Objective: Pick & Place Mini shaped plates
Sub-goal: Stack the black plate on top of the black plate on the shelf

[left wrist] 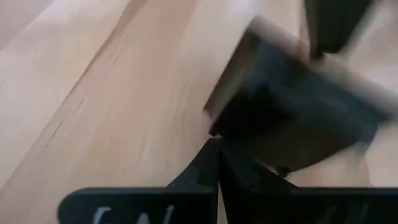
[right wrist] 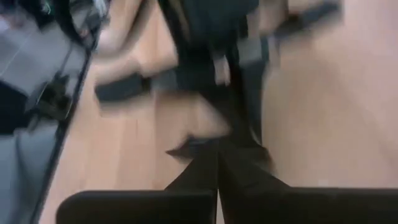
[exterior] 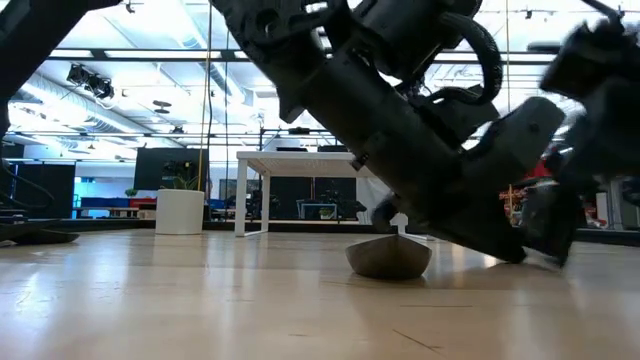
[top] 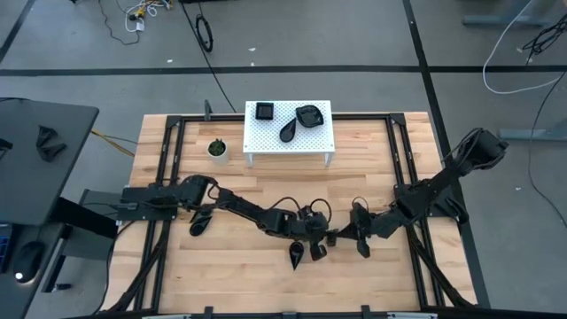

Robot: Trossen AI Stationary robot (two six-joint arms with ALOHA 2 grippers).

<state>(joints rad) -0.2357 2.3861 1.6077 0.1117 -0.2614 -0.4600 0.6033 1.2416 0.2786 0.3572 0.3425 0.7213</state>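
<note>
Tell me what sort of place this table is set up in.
Probably a robotics lab or open workshop: a wooden table in a black frame on grey floor with loose cables, and the low view shows exposed ceiling lights and distant workbenches.

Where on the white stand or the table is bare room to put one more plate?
Free: the table between stand and arms. Crowded: the white stand, with three plates, and mid-table where the left claw and right claw meet.
</note>
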